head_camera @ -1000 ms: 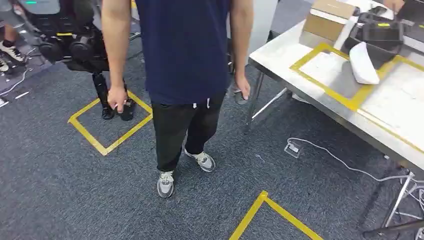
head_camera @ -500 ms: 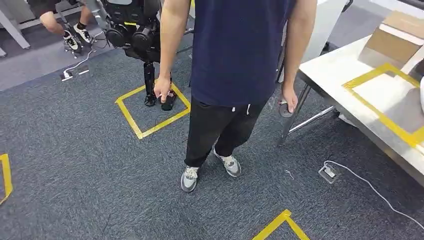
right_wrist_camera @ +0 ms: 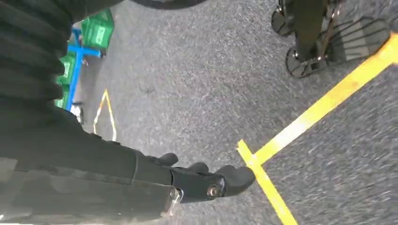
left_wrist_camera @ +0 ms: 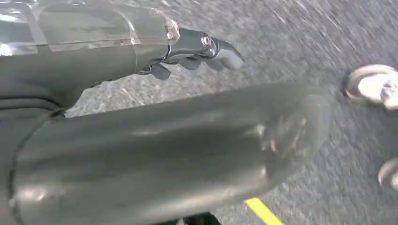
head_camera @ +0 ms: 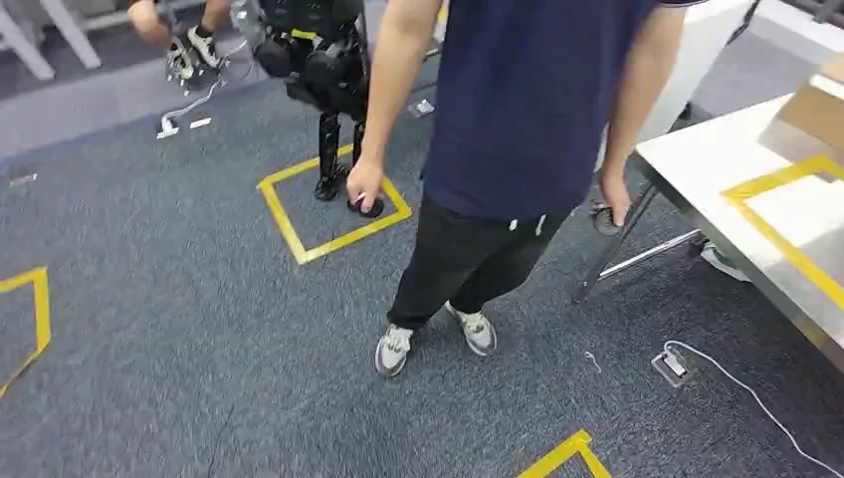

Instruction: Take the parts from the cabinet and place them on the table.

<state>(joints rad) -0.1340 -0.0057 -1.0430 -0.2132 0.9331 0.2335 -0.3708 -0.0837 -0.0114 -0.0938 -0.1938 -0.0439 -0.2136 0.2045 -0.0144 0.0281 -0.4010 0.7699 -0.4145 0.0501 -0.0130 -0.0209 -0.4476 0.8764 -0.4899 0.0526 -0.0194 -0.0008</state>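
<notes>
Head view: person (head_camera: 518, 149) in navy shirt stands on grey carpet (head_camera: 149, 329); white table (head_camera: 717, 169) with yellow tape at right. No parts visible.
Left wrist: left hand (left_wrist_camera: 197, 51) extended, empty.
Right wrist: right hand (right_wrist_camera: 206, 180) loosely curled, empty, above yellow tape (right_wrist_camera: 300, 131).

table (head_camera: 717, 164) | white top, far right of the frame, runs off the right edge | yellow tape outline (head_camera: 786, 244) stuck on it, upper-right area | thin metal legs (head_camera: 647, 254) angle down under its left corner | level, upright
</notes>
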